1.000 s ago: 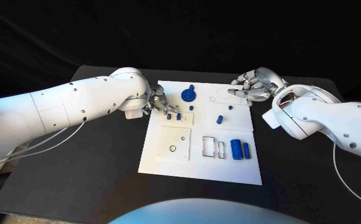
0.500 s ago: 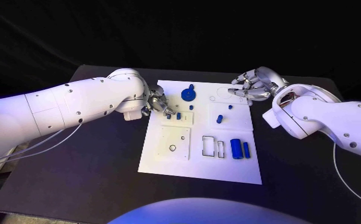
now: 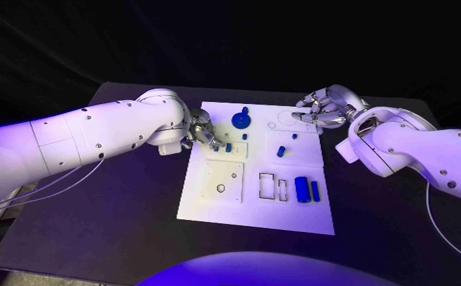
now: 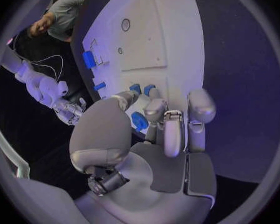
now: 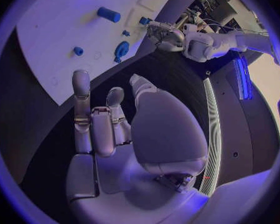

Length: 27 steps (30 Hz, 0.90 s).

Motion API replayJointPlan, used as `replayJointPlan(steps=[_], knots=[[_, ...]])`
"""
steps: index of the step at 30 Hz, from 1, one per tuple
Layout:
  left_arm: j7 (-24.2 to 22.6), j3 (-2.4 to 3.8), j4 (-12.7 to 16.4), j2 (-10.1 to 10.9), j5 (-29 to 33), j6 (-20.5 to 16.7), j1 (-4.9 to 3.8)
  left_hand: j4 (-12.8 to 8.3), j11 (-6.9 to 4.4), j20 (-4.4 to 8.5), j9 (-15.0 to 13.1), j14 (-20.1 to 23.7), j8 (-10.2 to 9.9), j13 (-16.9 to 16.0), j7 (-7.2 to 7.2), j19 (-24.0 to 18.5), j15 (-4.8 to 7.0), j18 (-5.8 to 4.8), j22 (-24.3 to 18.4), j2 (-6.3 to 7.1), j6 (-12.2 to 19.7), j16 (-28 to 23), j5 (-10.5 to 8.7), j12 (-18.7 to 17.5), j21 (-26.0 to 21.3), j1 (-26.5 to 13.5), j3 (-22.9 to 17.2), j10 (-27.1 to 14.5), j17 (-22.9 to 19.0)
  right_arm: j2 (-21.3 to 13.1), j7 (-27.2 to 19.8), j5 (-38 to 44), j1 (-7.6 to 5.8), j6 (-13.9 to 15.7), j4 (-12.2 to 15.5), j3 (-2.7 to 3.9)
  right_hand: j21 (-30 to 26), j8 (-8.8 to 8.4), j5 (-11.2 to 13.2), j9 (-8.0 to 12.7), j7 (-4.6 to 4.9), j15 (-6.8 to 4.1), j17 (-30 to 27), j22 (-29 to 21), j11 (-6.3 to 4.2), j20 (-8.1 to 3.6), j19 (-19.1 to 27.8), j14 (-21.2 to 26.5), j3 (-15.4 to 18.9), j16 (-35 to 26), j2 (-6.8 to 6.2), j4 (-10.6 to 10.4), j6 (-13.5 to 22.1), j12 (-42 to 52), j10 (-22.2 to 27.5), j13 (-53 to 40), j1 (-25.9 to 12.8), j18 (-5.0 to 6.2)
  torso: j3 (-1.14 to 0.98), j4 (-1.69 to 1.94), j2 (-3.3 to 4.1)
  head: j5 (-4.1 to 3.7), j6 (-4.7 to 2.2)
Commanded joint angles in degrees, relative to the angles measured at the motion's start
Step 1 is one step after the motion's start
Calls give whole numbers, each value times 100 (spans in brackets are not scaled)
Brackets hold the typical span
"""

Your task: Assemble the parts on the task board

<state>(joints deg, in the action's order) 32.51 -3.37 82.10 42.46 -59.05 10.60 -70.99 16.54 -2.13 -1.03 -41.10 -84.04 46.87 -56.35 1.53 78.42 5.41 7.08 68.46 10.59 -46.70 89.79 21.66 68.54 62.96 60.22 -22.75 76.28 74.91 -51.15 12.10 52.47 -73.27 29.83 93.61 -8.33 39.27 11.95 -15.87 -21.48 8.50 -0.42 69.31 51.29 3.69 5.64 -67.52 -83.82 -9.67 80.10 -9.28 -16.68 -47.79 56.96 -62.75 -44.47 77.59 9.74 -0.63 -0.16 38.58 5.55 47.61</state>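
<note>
The white task board point(image 3: 216, 213) lies flat mid-table — blue parts on it: a round disc point(image 3: 240, 122) far, two cylinders point(image 3: 308, 190) near right.

Our left hand point(image 3: 202, 133) reaches in with fingers point(image 4: 154, 109) curled downward; our right hand point(image 3: 322, 109) hovers with fingers point(image 5: 81, 84) loosely spread, holding nothing.

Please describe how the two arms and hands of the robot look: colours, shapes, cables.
Both arms have smooth, rounded white shells with small dark screw dots. Thin pale cables hang below the left arm; one runs beside the right arm. The left hand and the right hand are silver metal with many jointed fingers ending in rounded pads.
</note>
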Motion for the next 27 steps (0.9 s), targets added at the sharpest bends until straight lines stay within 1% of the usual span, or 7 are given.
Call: replayJointPlan(steps=[1, 6, 9, 15, 23, 27], knots=[[-1, 2, -2, -7, 35, 1, 3, 3, -7, -4, 5, -596, -19, 9, 18, 3, -8, -86, 1, 8, 0, 21, 15, -15, -16, 57, 53, -24, 1509, 3, -31, 33, 3, -24, 2, 0, -29, 37, 3, 3, -4, -9, -6, -3, -5, -6, 16, -5, -20, -34, -5, -5, 48, 15, 48, 9, -69, 50, -2, -4, 1, 6, 3], [50, 2, -52, -24, 34, 42, 16, 7, -6, -4, 5, -596, -19, 8, 19, 2, -8, -85, 0, 7, -2, 21, 10, -14, -17, 53, 60, -23, 1509, 5, -31, 33, 3, -29, -1, 0, -42, 48, 5, 2, -6, -9, -15, -8, -6, -6, 14, -2, -27, -41, 0, -1, 50, 31, 42, 8, -99, 51, -3, -6, 4, 5, 12], [72, 1, -74, -37, 33, 65, 32, 8, -6, -4, 5, -596, -19, 6, 19, 2, -9, -85, 0, 5, -4, 21, 7, -13, -18, 52, 63, -22, 1509, 5, -31, 33, 3, -31, -4, 0, -42, 48, 5, 2, -6, -9, -15, -8, -6, -6, 14, -2, -27, -41, 0, -1, 50, 31, 42, 8, -99, 51, 2, -5, 4, -2, 17], [88, -1, -98, -62, 32, 106, 52, 0, -9, -4, 6, -596, -19, 8, 14, 3, -8, -86, 3, -10, -5, 21, 4, -14, -17, 74, 63, -23, 1509, 7, -31, 33, 3, -38, -6, 0, -42, 48, 5, 2, -6, -9, -15, -8, -6, -6, 14, -2, -27, -41, 0, -1, 50, 31, 42, 8, -99, 51, -1, -5, 3, -2, 23], [78, -2, -106, -71, 33, 130, 59, -19, -13, -3, 8, -596, -22, 16, 9, 3, -7, -85, 4, -8, -2, 21, 0, -20, -23, 140, 74, -29, 1509, 11, -30, 33, 3, -45, -10, 0, -42, 48, 5, 2, -6, -9, -15, -8, -6, -6, 14, -2, -27, -41, 0, -1, 50, 31, 42, 8, -99, 51, 1, 4, 2, -6, 32], [65, -2, -107, -75, 36, 109, 61, -27, -16, -2, 10, -596, -23, 24, 5, 4, -5, -85, 7, -20, -2, 21, 11, -26, -24, 205, 76, -35, 1509, 13, -31, 33, 3, -49, -12, 0, -42, 48, 5, 2, -6, -9, -15, -8, -6, -6, 14, -2, -27, -41, 0, -1, 50, 31, 42, 8, -99, 51, 3, -2, 0, -1, 31]])
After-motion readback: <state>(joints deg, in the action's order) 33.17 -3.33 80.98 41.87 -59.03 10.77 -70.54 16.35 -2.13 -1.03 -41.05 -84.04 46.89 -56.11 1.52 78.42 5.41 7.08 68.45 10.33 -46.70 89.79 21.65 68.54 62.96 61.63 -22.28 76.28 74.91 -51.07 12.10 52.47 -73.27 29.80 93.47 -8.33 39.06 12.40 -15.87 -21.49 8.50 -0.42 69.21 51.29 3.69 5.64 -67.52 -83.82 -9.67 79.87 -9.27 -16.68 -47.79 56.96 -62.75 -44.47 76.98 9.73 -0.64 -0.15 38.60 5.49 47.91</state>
